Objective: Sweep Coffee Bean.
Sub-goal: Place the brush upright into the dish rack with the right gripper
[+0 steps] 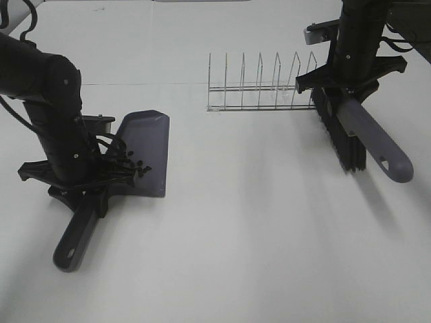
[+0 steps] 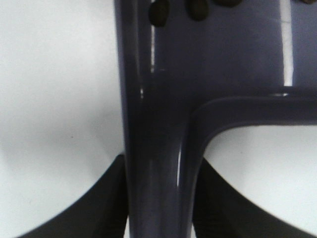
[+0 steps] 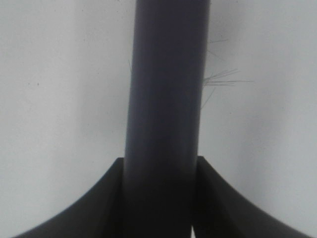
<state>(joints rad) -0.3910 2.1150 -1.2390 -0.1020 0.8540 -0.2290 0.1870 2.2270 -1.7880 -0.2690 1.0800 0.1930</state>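
On the left, the left jaws are clamping the handle (image 1: 75, 237) of a grey dustpan (image 1: 147, 138), closed tight on either side of it where it meets the tray. The handle is pointing toward the near side of the counter (image 1: 236, 242) and the tray is reaching toward the far side. The coffee beans (image 2: 159, 12) are lying inside the tray at its rear, close to where the handle joins. From above they are showing as a small dark cluster (image 1: 139, 168), partly mixing with the arm's black cables. The left wrist view is catching only a few of them: dark brown, oval and glossy, tiny against the tray, sitting just beside its raised side wall. Whether the tray is touching the counter I cannot tell.

A wide stretch of white counter is lying open between the dustpan and the right arm. A wire rack (image 1: 259, 87) is standing at the far side of it, well apart from the dustpan.

On the right, the right jaws are gripping the grey handle (image 1: 377, 145) of a brush, pressed against both its sides. The black bristles (image 1: 337, 138) are hanging just beside the rack's right end.
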